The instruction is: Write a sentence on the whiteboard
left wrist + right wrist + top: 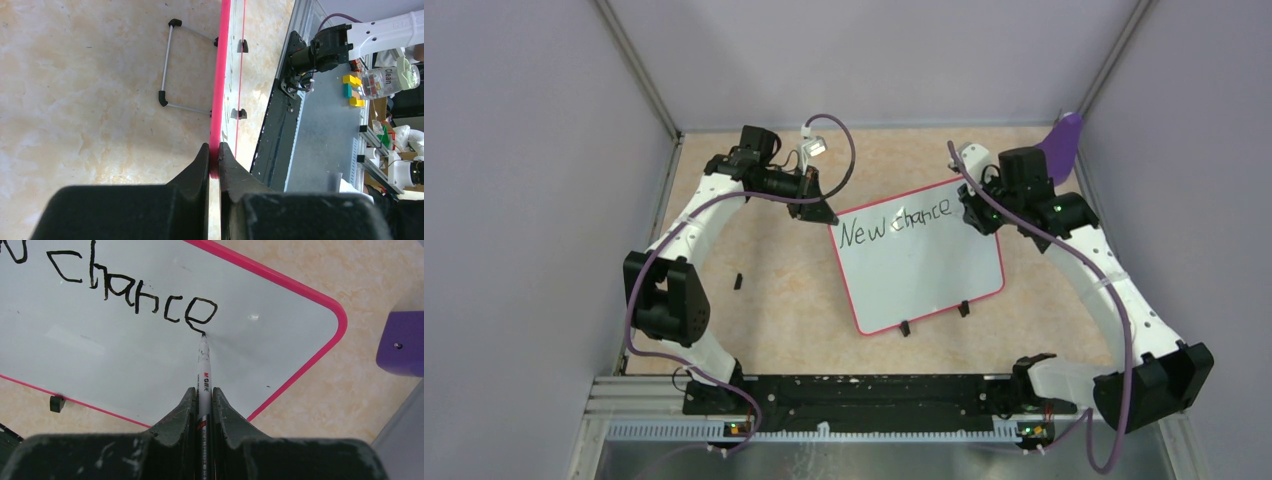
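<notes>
Step in hand: the first line of the sentence (pixel 894 224), which reads "New chance" and ends at the e. The marker (pixel 203 365) has its tip on the whiteboard (pixel 924 280), right at the end of that e's tail. My judgement is that the stroke is finishing, or the pen is about to lift for the next letter. To do it well: keep tip pressure light and even, and lift clear before shifting right. Mind the room left too, since the rim's rounded right corner is near. The next letter wants to be narrow, and further words belong on a second line below. Board position: on the tan table (pixel 764 300), skewed, between the two arms, with its clip feet (pixel 905 328) toward the bases. Whether it lies flat or propped I cannot tell. Right gripper (pixel 202 390): clenched on the marker barrel, with the pen pointing straight out. Left gripper (pixel 214 147): pinched on the pink rim at the board's far left corner, steadying it. That hold should not slacken while the pen drags.
</notes>
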You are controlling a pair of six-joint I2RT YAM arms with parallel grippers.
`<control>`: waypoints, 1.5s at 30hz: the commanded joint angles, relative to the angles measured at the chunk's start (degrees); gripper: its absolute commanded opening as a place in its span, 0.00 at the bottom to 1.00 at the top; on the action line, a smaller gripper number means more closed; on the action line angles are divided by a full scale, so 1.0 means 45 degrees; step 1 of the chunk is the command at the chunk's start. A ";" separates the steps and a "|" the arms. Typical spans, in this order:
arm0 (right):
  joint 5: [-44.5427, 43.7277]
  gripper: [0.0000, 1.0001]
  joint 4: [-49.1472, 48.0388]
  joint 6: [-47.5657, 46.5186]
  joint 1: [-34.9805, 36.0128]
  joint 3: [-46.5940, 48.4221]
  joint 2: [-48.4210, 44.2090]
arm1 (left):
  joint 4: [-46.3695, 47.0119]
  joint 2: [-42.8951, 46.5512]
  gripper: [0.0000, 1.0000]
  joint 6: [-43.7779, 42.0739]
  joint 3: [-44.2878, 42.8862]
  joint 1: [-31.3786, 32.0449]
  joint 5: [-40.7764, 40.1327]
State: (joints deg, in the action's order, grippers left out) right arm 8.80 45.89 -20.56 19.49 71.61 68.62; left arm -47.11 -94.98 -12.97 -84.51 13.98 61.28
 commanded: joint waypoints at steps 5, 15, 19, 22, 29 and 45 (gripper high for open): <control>-0.0180 0.00 -0.0431 0.0077 -0.0262 0.0402 -0.0562 | -0.0242 0.0168 0.00 -0.0242 0.0194 0.0303 -0.0073; -0.0508 0.00 -0.0708 0.0288 -0.0563 0.0699 -0.0488 | -0.0243 0.0169 0.00 -0.0242 0.0167 0.0312 -0.0034; -0.0643 0.00 -0.0999 0.0375 -0.0597 0.0638 -0.0416 | -0.0245 0.0207 0.00 -0.0261 0.0188 0.0312 -0.0062; -0.0646 0.00 -0.1168 0.0540 -0.0594 0.0677 -0.0340 | -0.0243 0.0236 0.00 -0.0260 0.0213 0.0312 -0.0070; -0.0344 0.00 -0.1350 0.0661 -0.0597 0.0763 -0.0011 | -0.0239 0.0267 0.00 -0.0290 0.0259 0.0312 -0.0101; 0.0502 0.00 -0.0541 0.0185 -0.0591 0.0690 0.0148 | -0.0249 0.0170 0.00 -0.0281 0.0184 0.0302 -0.0065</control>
State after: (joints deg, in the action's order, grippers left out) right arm 10.33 43.00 -18.48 17.37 73.25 69.21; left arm -47.13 -94.98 -12.97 -84.40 13.98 61.49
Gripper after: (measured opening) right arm 0.105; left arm 0.092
